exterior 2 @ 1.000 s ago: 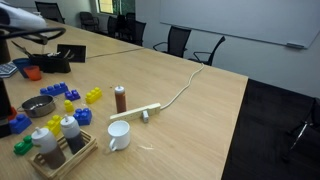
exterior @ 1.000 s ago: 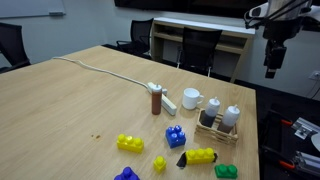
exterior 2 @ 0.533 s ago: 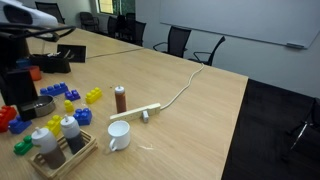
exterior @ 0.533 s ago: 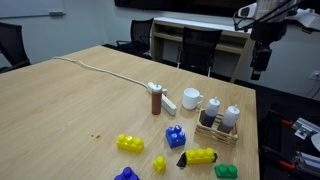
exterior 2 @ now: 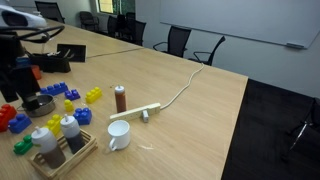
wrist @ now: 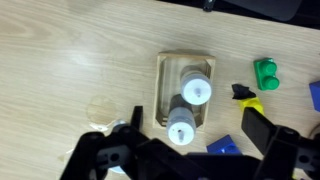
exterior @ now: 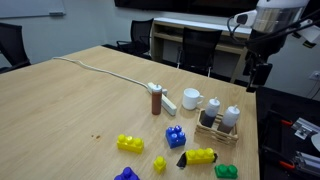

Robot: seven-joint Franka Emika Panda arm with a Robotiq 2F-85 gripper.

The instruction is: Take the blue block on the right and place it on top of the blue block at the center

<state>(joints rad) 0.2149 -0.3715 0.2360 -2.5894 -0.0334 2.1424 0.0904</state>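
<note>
A blue block (exterior: 176, 135) sits mid-table to the left of the shaker rack (exterior: 222, 122); it also shows in the wrist view (wrist: 225, 147), low between my fingers. Another blue block (exterior: 127, 175) lies at the near edge. More blue blocks (exterior 2: 62, 90) (exterior 2: 82, 116) (exterior 2: 12, 120) show in an exterior view. My gripper (exterior: 258, 72) hangs high above the table's side, well above the rack. It is open and empty (wrist: 200, 132), and it stands at the left edge in an exterior view (exterior 2: 14, 88).
Yellow blocks (exterior: 130, 143) (exterior: 159, 163), a yellow-and-black block (exterior: 200, 156) and a green block (exterior: 227, 171) lie round the blue ones. A brown bottle (exterior: 157, 100), white mug (exterior: 192, 99), power strip (exterior: 162, 95) and a bowl (exterior 2: 38, 105) stand nearby.
My gripper has come down and shifted towards the table, closer to the rack. The blocks have not moved.
</note>
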